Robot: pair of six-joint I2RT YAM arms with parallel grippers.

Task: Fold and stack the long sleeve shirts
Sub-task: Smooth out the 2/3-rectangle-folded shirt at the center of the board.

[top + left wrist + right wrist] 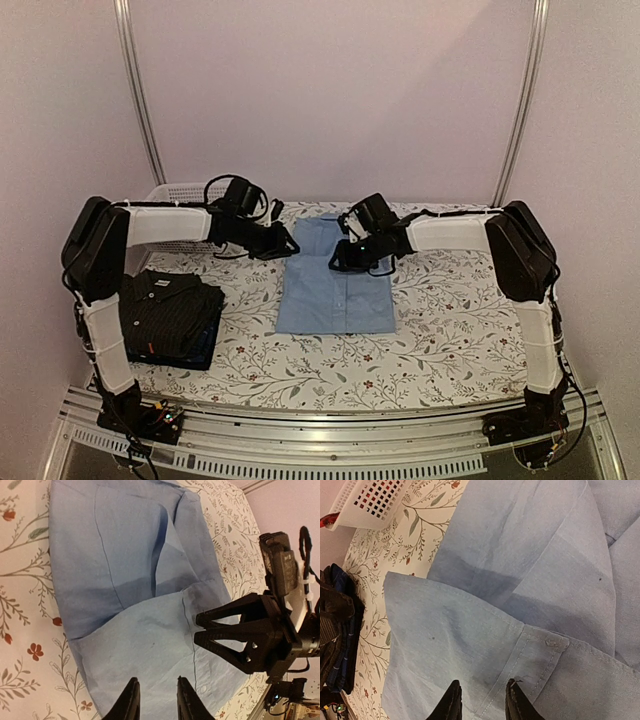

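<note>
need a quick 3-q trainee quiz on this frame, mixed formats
1. True or false: the light blue shirt lies inside the white basket.
2. Which shirt lies on top at the left of the table? A) black pinstriped shirt B) red shirt C) white shirt
3. Which garment do the left gripper and right gripper hover over?
Key: 1 false, it lies on the table; 2 A; 3 the light blue shirt.
</note>
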